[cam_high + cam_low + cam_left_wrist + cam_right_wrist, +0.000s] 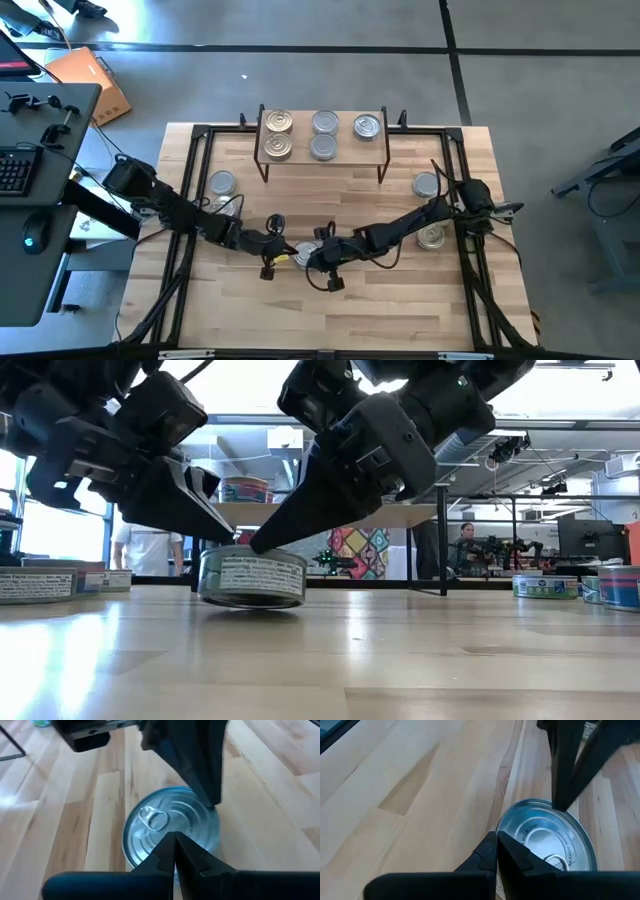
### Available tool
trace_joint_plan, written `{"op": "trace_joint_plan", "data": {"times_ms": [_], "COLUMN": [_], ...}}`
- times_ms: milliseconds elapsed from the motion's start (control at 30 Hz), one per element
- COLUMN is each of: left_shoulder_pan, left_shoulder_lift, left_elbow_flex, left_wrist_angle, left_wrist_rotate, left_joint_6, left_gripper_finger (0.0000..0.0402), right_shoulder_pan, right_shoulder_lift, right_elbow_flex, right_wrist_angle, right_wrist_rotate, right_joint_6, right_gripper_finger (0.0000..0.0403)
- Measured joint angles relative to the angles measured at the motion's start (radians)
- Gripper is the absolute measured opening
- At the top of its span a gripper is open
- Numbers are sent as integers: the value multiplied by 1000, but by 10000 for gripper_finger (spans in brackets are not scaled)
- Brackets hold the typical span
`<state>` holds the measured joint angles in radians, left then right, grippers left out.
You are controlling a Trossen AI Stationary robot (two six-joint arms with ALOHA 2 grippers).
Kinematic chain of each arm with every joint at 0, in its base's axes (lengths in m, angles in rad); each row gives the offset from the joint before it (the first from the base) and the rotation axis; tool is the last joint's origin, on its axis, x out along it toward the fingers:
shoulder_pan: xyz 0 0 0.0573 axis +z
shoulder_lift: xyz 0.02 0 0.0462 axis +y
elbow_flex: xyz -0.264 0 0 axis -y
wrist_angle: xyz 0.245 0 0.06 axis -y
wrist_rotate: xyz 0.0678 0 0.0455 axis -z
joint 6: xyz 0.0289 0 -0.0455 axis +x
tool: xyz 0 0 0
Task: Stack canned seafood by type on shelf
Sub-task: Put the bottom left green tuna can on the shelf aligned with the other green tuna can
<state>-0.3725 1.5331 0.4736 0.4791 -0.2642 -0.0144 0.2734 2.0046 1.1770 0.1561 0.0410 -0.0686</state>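
A silvery pull-tab tin (304,253) is held tilted just off the table's near middle, between my two grippers. My left gripper (290,252) comes from the left and my right gripper (316,256) from the right. Both are shut, with their tips at opposite sides of the tin's lid. In the low view the tin (252,575) sits under both tips. The shelf (323,158) stands at the far middle on black legs. Several tins rest on its wood top, two pairs and one single (368,126). My left gripper (174,841) is shut. Its tips rest on the lid's rim (165,851) on the tin's left side, slanting down from the table's left. The tin is tilted and a little off the table. My right gripper (497,840) is shut. Its tips rest on the lid's rim (512,822) on the tin's right side, slanting down from the table's right, opposite the left gripper's fingers (563,780).
Four more tins stand on the table: two at the left (222,183), one at the right (426,184) and one nearer on the right (432,236). A black frame (195,160) runs around the tabletop. People show in the room behind (148,548).
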Motion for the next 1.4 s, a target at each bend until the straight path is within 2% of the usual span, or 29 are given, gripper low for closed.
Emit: {"op": "trace_joint_plan", "data": {"times_ms": [167,333,467,633,800,1000,1133,1400], "left_shoulder_pan": [-3,-3,-3,0,0,10,24,33], "left_shoulder_lift": [-11,-10,0,20,29,29,29,29], "left_elbow_flex": [1,0,0,0,0,0,0,0], "left_wrist_angle": [-1,0,-1,-1,-1,-8,-11,-12], "left_wrist_rotate": [5,94,106,105,97,92,48,104], "left_joint_6": [78,187,241,263,271,289,321,357], "left_gripper_finger": [22,93,154,183,167,115,86,49], "right_shoulder_pan": [-5,-5,-6,-14,-29,-32,-32,-32], "right_shoulder_lift": [0,-2,-2,-2,-2,-3,-3,-4], "right_elbow_flex": [1,2,2,2,3,3,3,3], "right_wrist_angle": [-5,-5,-6,-1,-1,14,13,14], "right_wrist_rotate": [2,3,3,3,3,1,2,-1], "right_joint_6": [1,0,-1,-3,-7,-11,-10,-11], "right_gripper_finger": [0,0,0,0,0,0,0,0]}}
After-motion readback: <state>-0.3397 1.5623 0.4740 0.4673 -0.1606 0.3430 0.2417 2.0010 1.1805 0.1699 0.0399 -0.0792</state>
